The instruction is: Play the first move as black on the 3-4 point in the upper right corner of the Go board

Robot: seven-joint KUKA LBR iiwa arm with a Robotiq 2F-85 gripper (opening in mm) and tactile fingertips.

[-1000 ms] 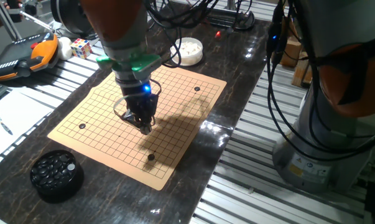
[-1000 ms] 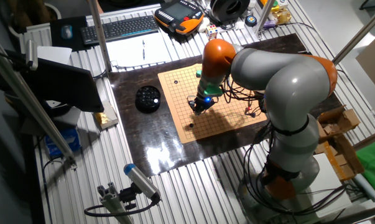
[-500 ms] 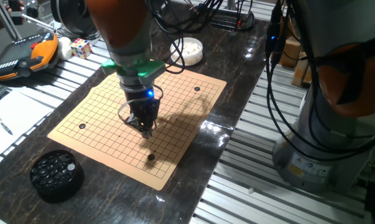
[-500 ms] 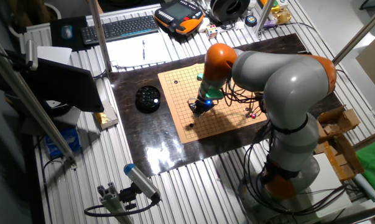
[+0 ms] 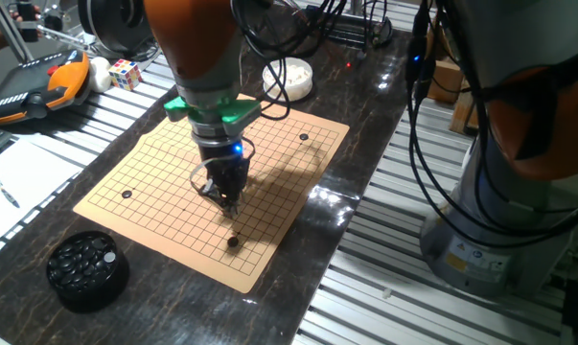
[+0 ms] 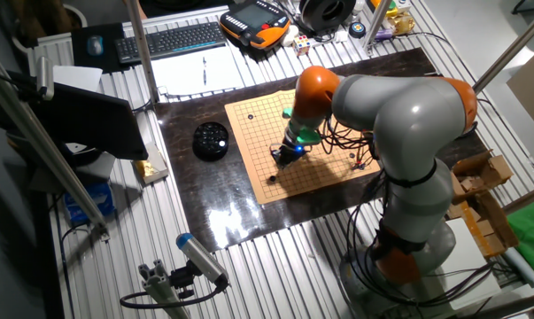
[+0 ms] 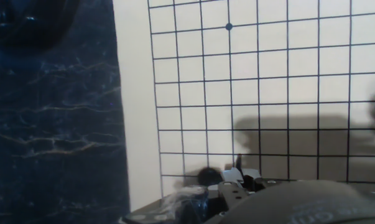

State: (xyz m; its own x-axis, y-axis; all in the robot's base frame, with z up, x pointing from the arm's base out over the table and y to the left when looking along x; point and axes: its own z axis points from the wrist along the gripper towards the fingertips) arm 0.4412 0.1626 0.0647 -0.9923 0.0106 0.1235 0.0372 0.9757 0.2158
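Observation:
The Go board [image 5: 140,163] lies on the dark table, and it also shows in the other fixed view [image 6: 249,142] and the hand view [image 7: 299,93]. My gripper [image 5: 229,203] hangs low over the board's near right part, its fingers drawn together to a point. No stone shows between them. A black stone [image 5: 233,241] lies on the board just in front of the tips, near the front corner. In the hand view this stone [image 7: 207,176] sits beside my fingertips [image 7: 237,177], near the third line from the board's edge.
A black bowl of black stones [image 5: 85,268] stands off the board's front left. A white bowl of white stones [image 5: 290,77] stands behind the board. Two more dark round spots [image 5: 127,194] [image 5: 303,137] sit near other corners. An orange pendant [image 5: 30,86] lies far left.
My gripper has come down a little, closer to the black stone. The stone on the board has not moved.

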